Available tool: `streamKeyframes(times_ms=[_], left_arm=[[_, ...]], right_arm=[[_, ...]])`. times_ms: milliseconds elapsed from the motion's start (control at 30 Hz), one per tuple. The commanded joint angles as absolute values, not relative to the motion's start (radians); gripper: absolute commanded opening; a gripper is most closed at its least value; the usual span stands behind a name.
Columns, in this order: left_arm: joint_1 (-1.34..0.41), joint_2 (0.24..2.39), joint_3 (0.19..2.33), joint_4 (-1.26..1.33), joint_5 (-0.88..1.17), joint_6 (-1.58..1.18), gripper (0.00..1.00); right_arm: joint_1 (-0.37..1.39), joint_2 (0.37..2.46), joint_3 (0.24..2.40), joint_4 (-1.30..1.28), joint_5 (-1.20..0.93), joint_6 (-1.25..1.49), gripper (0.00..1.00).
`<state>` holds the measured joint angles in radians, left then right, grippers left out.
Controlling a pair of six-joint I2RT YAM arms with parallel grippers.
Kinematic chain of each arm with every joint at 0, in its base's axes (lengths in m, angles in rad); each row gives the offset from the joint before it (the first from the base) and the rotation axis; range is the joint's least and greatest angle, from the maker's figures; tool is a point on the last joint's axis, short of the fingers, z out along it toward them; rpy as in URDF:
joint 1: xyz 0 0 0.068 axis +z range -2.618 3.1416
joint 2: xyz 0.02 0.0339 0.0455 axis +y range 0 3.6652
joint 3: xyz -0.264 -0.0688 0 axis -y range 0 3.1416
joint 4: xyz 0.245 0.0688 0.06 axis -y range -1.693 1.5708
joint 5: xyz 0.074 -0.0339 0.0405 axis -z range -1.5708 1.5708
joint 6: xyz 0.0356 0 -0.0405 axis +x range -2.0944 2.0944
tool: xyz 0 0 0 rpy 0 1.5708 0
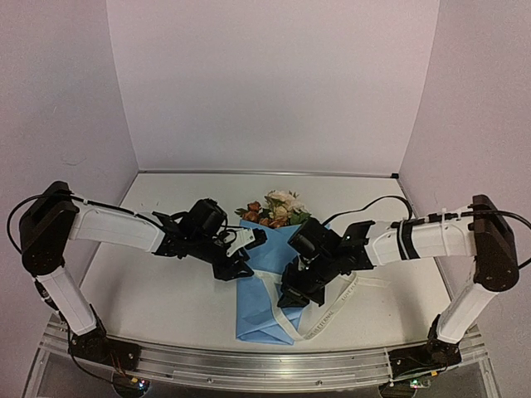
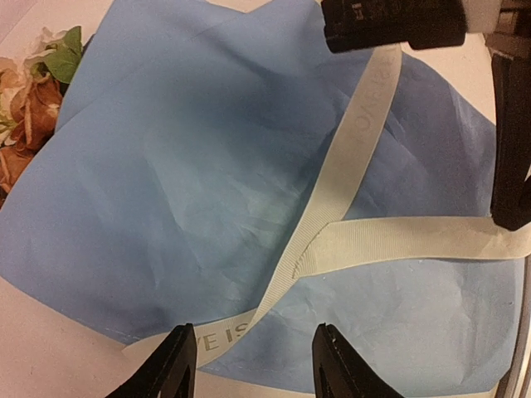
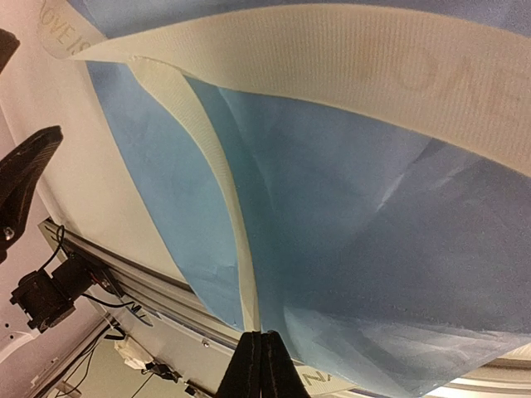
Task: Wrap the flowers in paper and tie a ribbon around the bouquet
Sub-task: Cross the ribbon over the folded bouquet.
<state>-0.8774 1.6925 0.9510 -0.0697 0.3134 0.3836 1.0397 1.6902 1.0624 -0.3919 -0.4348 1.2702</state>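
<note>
Paper (image 1: 255, 308) wraps the flowers (image 1: 276, 207), blooms at 12 o'clock. Ribbon (image 2: 398, 240) is crossed over it, untied. Right gripper (image 3: 260, 340) pinches ribbon; left gripper (image 2: 255, 358) is spread, empty.

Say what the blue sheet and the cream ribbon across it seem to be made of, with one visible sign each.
The paper: thin matte sheet, perhaps tissue or non-woven wrap; it shows soft creases and no shine. The ribbon: woven fabric, probably grosgrain; fine cross ribs show, with faint printed letters.
</note>
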Motion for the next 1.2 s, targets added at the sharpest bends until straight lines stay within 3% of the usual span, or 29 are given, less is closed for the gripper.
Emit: streamKeyframes(times_ms=[0, 500, 967, 1167], left_arm=[[-0.890, 1.721, 1.022, -0.091, 0.326, 0.476, 0.49], [-0.922, 1.782, 1.051, -0.124, 0.301, 0.514, 0.40], [-0.922, 1.811, 1.059, -0.081, 0.235, 0.499, 0.04], [-0.922, 1.757, 1.030, -0.014, 0.217, 0.480, 0.00]], right_arm=[[1.048, 1.638, 1.042, -0.351, -0.430, 1.304, 0.00], [1.050, 1.637, 1.030, -0.337, -0.408, 1.334, 0.00], [1.049, 1.642, 1.032, -0.333, -0.400, 1.350, 0.00], [1.037, 1.660, 1.042, -0.333, -0.397, 1.348, 0.00]])
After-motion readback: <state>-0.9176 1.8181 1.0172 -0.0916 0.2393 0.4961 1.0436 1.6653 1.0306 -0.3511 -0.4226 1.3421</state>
